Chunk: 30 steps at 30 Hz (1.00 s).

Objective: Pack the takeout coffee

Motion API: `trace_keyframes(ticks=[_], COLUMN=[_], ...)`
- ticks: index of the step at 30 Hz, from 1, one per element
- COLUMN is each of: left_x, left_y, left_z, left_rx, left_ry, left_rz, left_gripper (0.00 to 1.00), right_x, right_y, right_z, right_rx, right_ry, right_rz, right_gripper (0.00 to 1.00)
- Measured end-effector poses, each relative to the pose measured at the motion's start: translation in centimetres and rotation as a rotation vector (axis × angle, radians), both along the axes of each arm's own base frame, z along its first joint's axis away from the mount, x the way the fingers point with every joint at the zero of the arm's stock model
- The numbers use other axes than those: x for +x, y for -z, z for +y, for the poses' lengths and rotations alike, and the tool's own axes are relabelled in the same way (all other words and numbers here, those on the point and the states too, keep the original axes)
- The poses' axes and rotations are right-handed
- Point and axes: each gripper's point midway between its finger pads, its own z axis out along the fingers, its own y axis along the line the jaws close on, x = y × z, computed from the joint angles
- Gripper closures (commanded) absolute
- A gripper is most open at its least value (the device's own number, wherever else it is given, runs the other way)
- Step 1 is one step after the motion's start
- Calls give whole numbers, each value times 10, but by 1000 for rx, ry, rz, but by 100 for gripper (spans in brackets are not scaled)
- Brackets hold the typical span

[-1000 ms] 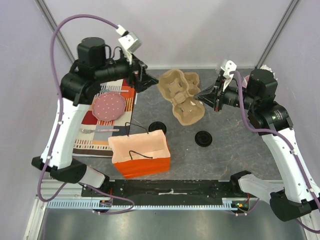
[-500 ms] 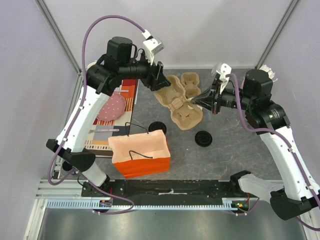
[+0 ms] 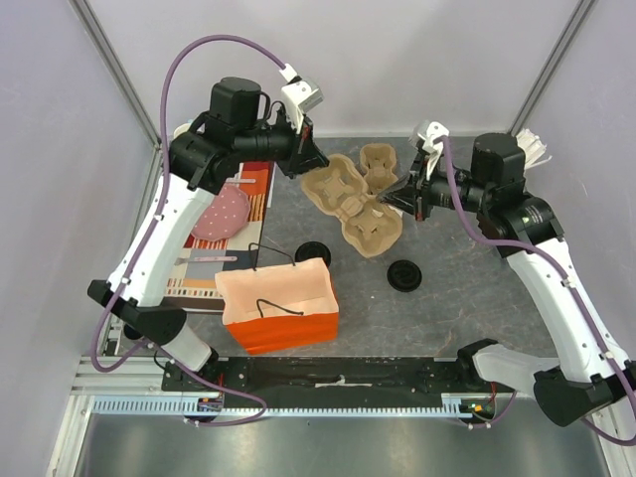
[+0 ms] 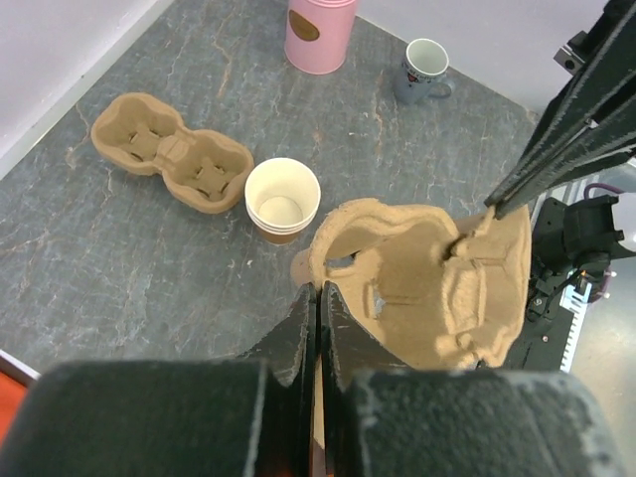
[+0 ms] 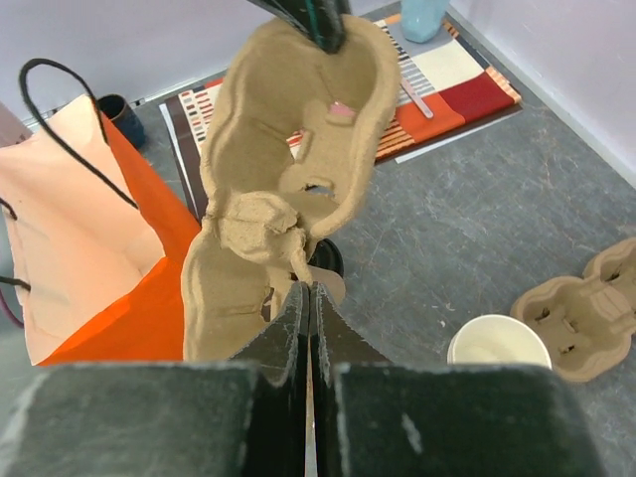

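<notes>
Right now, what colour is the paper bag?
Orange bag, paler peach inside; clearest in the top external view.

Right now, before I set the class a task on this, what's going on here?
Both arms hold one pulp cup carrier up off the table between them. The left gripper is shut on one end and the right gripper on the other. No cup sits in the held carrier. The orange bag stands open near the arm bases. A second carrier and a stack of paper cups rest on the table.
</notes>
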Motion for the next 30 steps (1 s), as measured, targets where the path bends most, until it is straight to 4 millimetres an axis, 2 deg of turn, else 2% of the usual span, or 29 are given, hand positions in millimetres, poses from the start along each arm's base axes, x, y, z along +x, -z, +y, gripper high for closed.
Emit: trace_keyframes(ticks=[1, 3, 4, 7, 11, 14, 16, 19, 22, 23, 25, 30], left_x=[-1, -1, -1, -5, -7, -5, -2, 3, 9, 12, 14, 17], left_y=[0, -1, -2, -2, -8, -14, -13, -13, -21, -24, -33, -44], left_z=[1, 4, 6, 14, 26, 32, 34, 37, 39, 39, 40, 42], left_rx=[0, 1, -1, -4, -19, -42, -50, -63, -90, -100, -123, -154], left_ry=[-4, -23, -33, -80, -165, -228, -266, -321, -366, -382, -402, -431], left_rz=[1, 1, 2, 3, 12, 21, 39, 63, 71, 68, 59, 43], left_gripper=[98, 98, 98, 98, 98, 98, 98, 98, 98, 98, 98, 98], right_x=[3, 9, 13, 28, 48, 62, 69, 60, 32, 27, 29, 43], right_y=[2, 6, 7, 11, 6, -9, -23, -44, -62, -64, -62, -32], right_z=[-1, -2, -3, -8, -12, -14, -14, 11, 50, 58, 63, 78], right_rx=[-3, -9, -10, -11, 30, 111, 177, 253, 330, 351, 391, 397], right_ry=[15, 47, 75, 164, 279, 392, 485, 541, 502, 502, 542, 656], right_rz=[9, 27, 39, 72, 122, 158, 170, 170, 198, 216, 255, 332], right_gripper=[100, 85, 69, 55, 50, 51, 47, 42, 33, 31, 28, 26])
